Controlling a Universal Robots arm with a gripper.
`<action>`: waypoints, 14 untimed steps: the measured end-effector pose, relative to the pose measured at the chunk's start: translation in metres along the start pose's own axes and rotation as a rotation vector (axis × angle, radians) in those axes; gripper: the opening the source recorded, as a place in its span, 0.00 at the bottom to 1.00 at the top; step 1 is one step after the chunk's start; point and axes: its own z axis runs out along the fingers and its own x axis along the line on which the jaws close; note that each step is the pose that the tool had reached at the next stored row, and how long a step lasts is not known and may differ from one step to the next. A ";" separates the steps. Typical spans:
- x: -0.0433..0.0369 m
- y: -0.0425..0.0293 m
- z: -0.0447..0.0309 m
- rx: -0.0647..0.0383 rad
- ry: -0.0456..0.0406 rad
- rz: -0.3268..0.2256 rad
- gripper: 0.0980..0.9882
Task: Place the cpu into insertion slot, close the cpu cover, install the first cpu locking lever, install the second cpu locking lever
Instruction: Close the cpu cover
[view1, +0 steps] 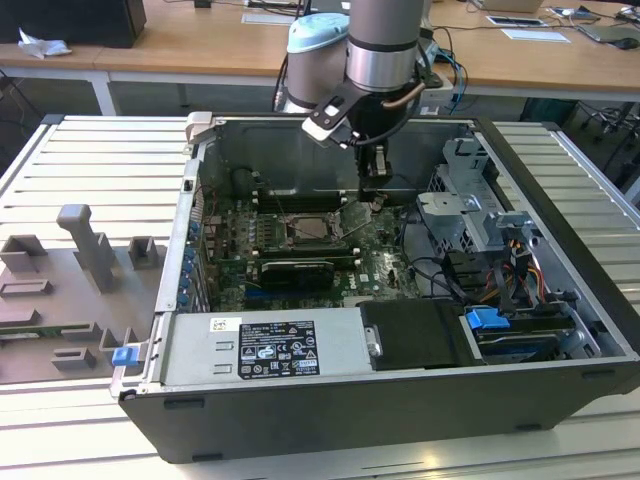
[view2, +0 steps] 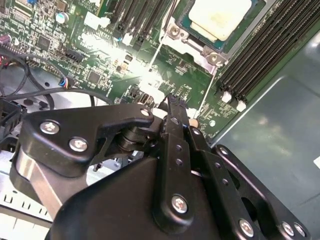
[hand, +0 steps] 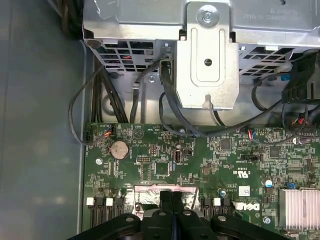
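We note the claw (view2: 173, 106) pinched shut, empty — the cpu (view2: 220, 17) sits in the insertion slot (view2: 187, 41). We judge it light, stiff, fragile; hold by its edges only.

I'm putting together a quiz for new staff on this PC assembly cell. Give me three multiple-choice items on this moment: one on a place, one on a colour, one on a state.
1. Where is the cpu?
A. In the insertion slot
B. On the grey rack outside the case
C. Loose on the drive cage

2. What colour is the motherboard?
A. Red
B. Green
C. White

3. How is the gripper set?
A. Spread wide
B. Shut
C. Clamped on a cable

Answers: 1 A, its beige top sits framed by the silver rim. 2 B, the board is green in every view. 3 B, both wrist views show it pressed together with nothing between.
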 end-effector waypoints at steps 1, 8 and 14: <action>0.0000 0.0005 0.0001 0.000 -0.0001 0.000 0.01; 0.0000 0.0020 0.0004 0.000 -0.0001 0.000 0.01; -0.0001 0.0066 0.0008 0.000 -0.0012 0.000 0.01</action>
